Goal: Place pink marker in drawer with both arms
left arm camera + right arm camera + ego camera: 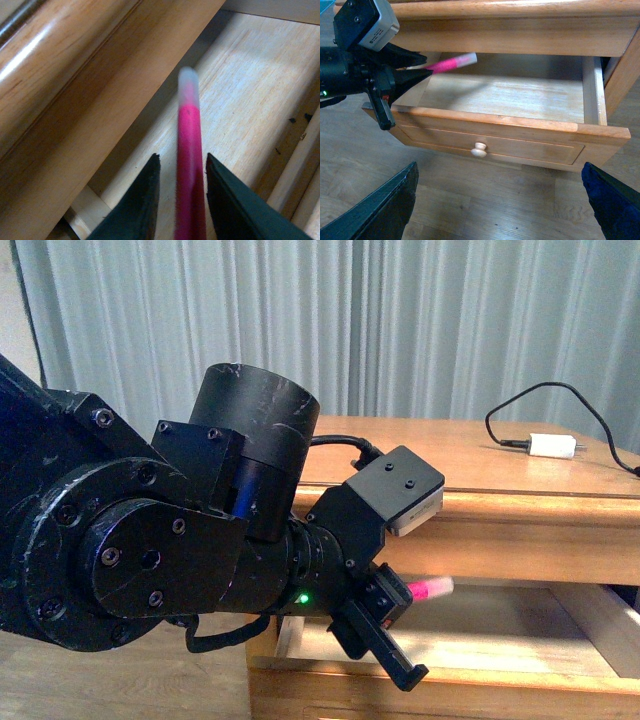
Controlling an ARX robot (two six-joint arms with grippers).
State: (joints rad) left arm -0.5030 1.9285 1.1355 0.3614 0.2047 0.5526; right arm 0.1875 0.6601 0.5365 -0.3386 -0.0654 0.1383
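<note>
Left arm [150, 540] grips the pink marker [430, 589] in its jaws above the open drawer [495, 142]; right jaws stand wide open.

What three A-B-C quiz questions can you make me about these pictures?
1. Where is the pink marker? A. lying inside the drawer B. held by the left gripper over the drawer C. under the drawer
2. The drawer front has: A. one knob B. two C. three
3. The drawer is: A. shut B. open C. upside down

Answers: B, the gripper clamps it above the drawer's inside; A, a single round knob sits on the front; B, its pale inside shows.
</note>
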